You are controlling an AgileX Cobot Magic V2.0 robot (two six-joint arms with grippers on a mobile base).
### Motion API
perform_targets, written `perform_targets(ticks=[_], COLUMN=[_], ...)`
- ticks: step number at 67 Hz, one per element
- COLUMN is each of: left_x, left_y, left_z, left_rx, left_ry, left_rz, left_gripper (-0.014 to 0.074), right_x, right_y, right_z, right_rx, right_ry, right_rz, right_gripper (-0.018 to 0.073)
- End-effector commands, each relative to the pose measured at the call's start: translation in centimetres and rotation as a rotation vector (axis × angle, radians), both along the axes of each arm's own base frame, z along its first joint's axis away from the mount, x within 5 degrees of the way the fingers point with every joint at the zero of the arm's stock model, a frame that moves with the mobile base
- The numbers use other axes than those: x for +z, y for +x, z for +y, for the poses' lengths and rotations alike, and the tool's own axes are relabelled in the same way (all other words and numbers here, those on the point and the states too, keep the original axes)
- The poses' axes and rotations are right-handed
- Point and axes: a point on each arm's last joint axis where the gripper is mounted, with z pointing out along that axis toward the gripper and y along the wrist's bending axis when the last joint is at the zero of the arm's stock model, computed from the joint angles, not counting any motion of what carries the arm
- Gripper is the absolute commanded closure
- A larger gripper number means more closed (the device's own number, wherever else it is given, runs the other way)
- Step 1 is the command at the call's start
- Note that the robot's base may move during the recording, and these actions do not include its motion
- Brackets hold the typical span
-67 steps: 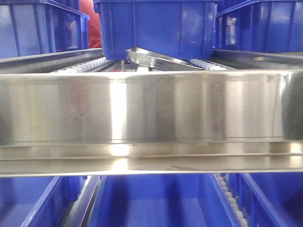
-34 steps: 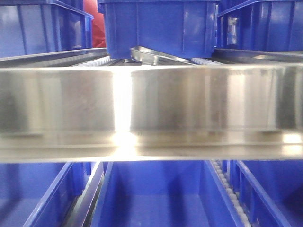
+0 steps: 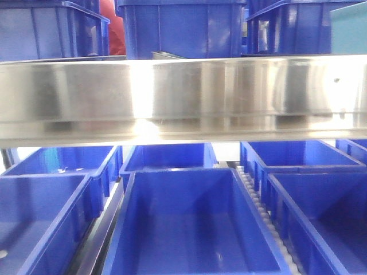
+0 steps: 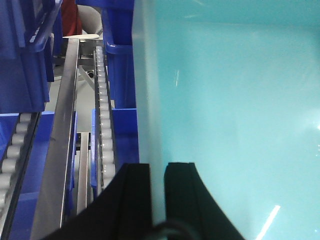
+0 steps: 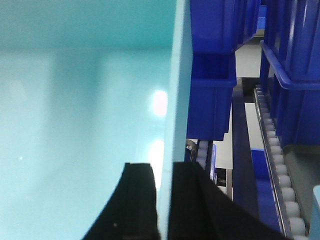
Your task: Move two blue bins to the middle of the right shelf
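Observation:
A pale cyan bin (image 4: 235,100) fills the left wrist view, and my left gripper (image 4: 157,185) is shut on its left wall, one black finger on each side. In the right wrist view the cyan bin (image 5: 75,115) fills the left half. My right gripper (image 5: 164,195) is shut on its right wall. In the front view a corner of a pale cyan bin (image 3: 348,31) shows at the top right, above the wide stainless front rail of the shelf (image 3: 183,97). Neither gripper shows in the front view.
Dark royal-blue bins (image 3: 183,28) stand on the tier above the rail, and several more (image 3: 195,229) sit open on the tier below. White roller tracks (image 4: 102,100) (image 5: 280,175) run beside the cyan bin, with dark blue bins (image 5: 212,75) close on both sides.
The steel rail has shifted upward in the front view and more of the lower tier's dark blue bins have come into sight. A pale cyan corner has appeared at the top right.

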Motion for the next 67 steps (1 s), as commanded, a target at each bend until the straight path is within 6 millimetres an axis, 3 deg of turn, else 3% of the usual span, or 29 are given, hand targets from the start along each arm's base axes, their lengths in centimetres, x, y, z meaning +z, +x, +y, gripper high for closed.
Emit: perform_targets(ticks=[1, 67], left_x=[1.47, 1.47], left_y=[-0.72, -0.72], left_z=[-0.07, -0.07], left_rx=[-0.018, -0.018], left_ry=[-0.025, -0.025], left_rz=[-0.074, -0.074], left_gripper=[0.0707, 0.0707], right_x=[1.33, 1.33], right_y=[-0.40, -0.40], right_z=[-0.14, -0.14], right_rx=[0.005, 0.005], right_ry=[-0.005, -0.005], right_rz=[-0.091, -0.091], right_gripper=[0.0722, 0.0722])
